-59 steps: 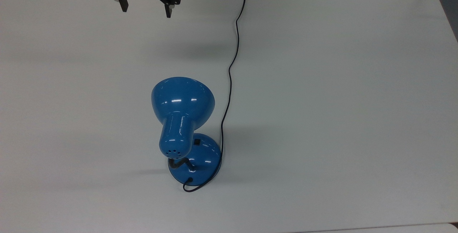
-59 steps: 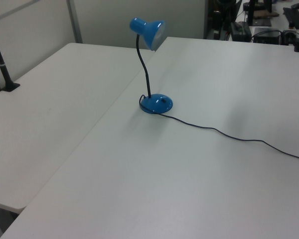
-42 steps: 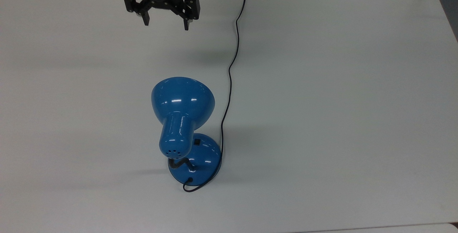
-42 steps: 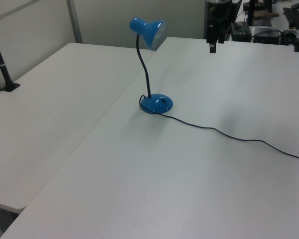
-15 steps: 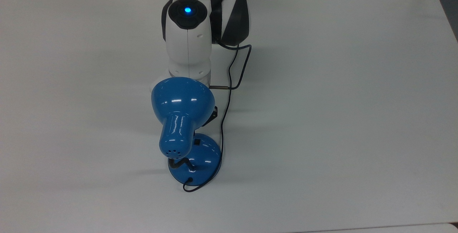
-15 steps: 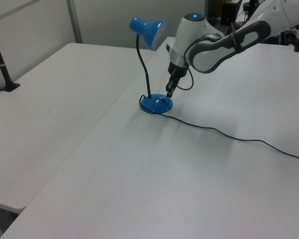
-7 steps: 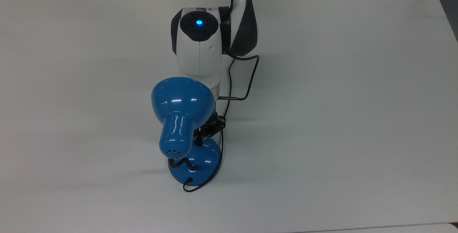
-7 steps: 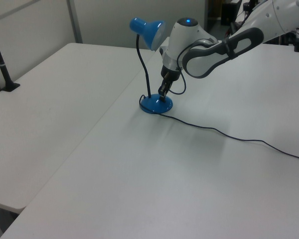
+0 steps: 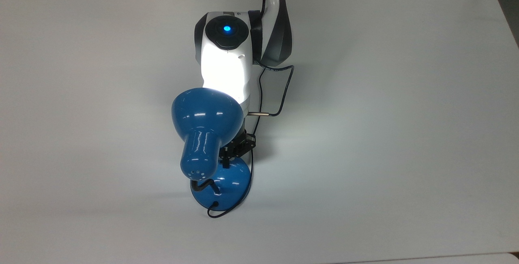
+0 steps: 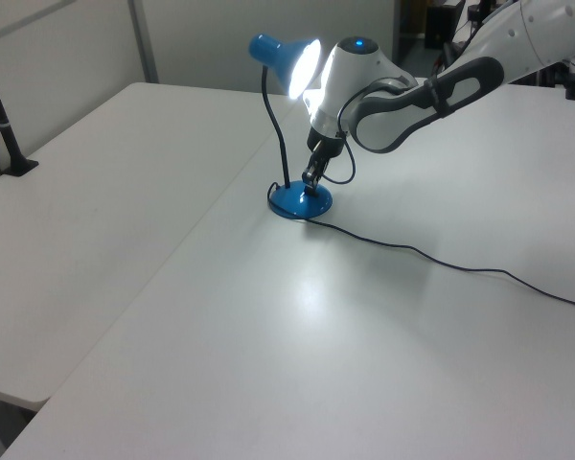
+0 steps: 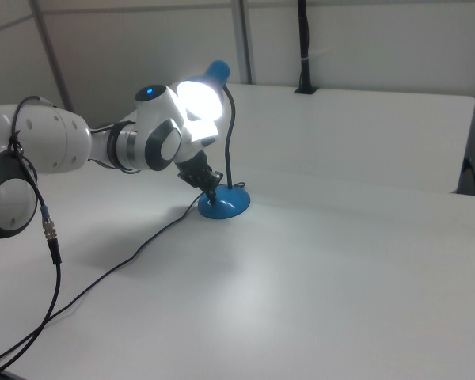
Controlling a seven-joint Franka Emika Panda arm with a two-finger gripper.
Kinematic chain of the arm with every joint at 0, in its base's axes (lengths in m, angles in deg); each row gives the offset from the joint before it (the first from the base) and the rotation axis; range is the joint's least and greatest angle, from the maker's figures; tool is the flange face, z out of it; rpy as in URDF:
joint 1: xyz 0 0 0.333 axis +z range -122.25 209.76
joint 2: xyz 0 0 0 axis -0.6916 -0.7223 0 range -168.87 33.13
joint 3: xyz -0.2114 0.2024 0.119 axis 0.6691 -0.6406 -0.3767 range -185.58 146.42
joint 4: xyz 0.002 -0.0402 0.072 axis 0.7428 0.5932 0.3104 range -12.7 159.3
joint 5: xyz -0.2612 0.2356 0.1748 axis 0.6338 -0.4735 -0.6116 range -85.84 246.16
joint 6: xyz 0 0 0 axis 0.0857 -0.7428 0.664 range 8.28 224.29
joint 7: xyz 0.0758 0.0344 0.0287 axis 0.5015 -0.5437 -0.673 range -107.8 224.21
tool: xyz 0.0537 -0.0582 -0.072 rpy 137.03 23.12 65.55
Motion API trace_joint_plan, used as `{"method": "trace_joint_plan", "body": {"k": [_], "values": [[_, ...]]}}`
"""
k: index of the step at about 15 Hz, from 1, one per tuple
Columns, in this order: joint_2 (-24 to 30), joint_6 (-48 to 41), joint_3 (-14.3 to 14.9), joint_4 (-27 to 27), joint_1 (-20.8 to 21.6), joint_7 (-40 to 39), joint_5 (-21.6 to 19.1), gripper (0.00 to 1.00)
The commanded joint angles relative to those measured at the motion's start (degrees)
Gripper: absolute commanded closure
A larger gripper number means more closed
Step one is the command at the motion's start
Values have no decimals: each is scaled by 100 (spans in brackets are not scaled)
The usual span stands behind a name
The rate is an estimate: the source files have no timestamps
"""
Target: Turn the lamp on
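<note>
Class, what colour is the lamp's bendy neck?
Black. The neck rises from the blue base to the shade, clearest in the left view.

Lamp (image 9: 207, 123): glossy blue enamelled metal shade and domed base (sharp highlights), matt black ribbed neck. Arm (image 9: 225, 59): smooth white plastic shell, semi-gloss, with dark grey sections. Table (image 9: 385, 114): matt white smooth top.

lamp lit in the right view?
Yes, the lamp's shade glows bright white and throws light onto the robot's wrist beside it, with the claw at the base.
</note>
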Motion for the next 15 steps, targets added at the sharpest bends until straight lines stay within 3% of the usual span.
{"method": "trace_joint_plan", "body": {"k": [1, 4, 7, 10, 11, 13, 14, 15], "values": [[-58, 95, 101, -100, 88, 202, 153, 100], [678, 34, 22, 591, 45, 220, 197, 100], [2037, -193, -153, 1890, -192, 228, 145, 100], [3025, -1912, -154, 1992, -333, 167, 118, 97], [3332, -2509, -120, 1948, -394, 106, 109, 80], [3563, -3145, -49, 1826, -395, -96, 66, 17], [3581, -3453, -5, 1720, -369, -184, 91, 0], [3581, -3691, 12, 1598, -351, -324, 126, 0]]}}
